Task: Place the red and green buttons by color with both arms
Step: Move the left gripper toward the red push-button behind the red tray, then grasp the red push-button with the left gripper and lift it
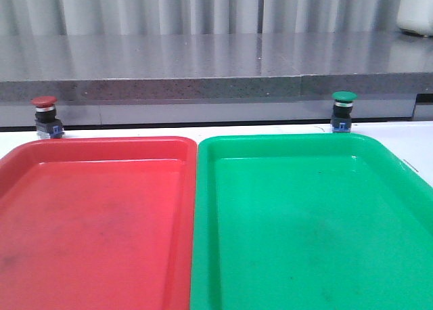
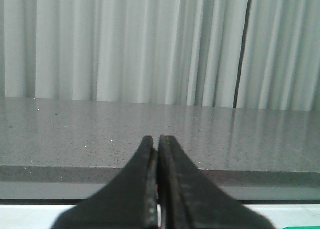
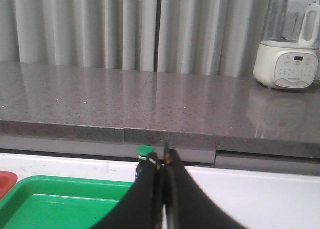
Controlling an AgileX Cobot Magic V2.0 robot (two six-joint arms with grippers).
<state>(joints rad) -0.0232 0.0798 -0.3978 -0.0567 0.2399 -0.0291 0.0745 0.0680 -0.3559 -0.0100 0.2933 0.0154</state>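
Observation:
The red button point(image 1: 46, 117) stands upright on the white table behind the red tray point(image 1: 95, 215), at the far left. The green button point(image 1: 343, 111) stands upright behind the green tray point(image 1: 311, 222), at the far right; it also shows in the right wrist view point(image 3: 144, 155), partly hidden by my fingers. My left gripper point(image 2: 158, 141) is shut and empty, pointing at the grey counter. My right gripper point(image 3: 164, 156) is shut and empty, just beside the green button in its view. Neither arm shows in the front view.
A grey stone counter point(image 1: 216, 66) runs along the back with curtains behind it. A white blender-like appliance point(image 3: 289, 41) stands on it at the right. The two trays sit side by side, both with nothing in them.

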